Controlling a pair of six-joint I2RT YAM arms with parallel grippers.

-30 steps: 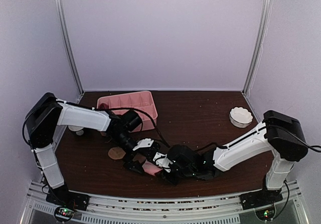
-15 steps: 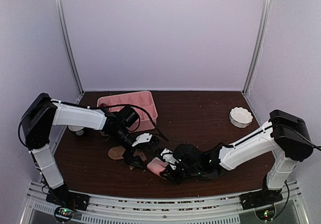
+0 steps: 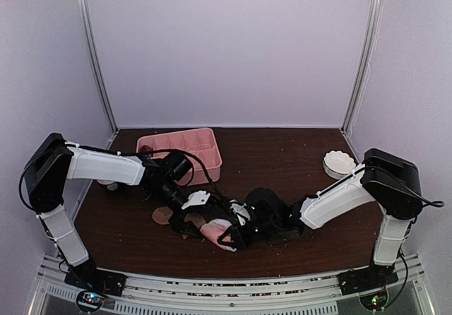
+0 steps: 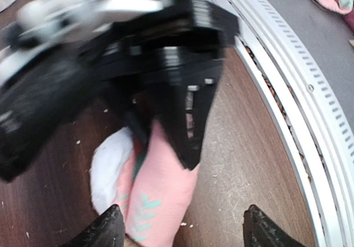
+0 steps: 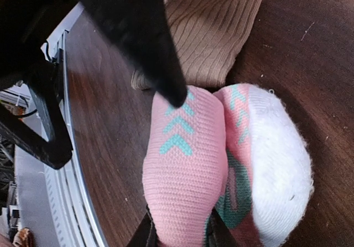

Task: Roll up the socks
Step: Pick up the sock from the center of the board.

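Observation:
The pink sock bundle (image 3: 214, 230) with white and mint-green patches lies near the table's front edge. My right gripper (image 3: 230, 236) is shut on its pink fold, as the right wrist view shows (image 5: 182, 235), with the pink sock (image 5: 185, 169) pinched between the fingers. My left gripper (image 3: 200, 222) is open, its fingertips (image 4: 112, 226) wide apart over the pink sock (image 4: 157, 197) and touching nothing that I can see. A tan-beige sock (image 5: 213, 31) lies just behind the pink one, and tan pieces (image 3: 164, 216) show by the left gripper.
A pink divided tray (image 3: 185, 147) stands at the back left. A white scalloped bowl (image 3: 339, 164) sits at the right. The white slotted rail (image 4: 287, 97) runs along the front edge, close to both grippers.
My right gripper has stayed in about the same place with the pink sock in it. My left gripper has risen slightly.

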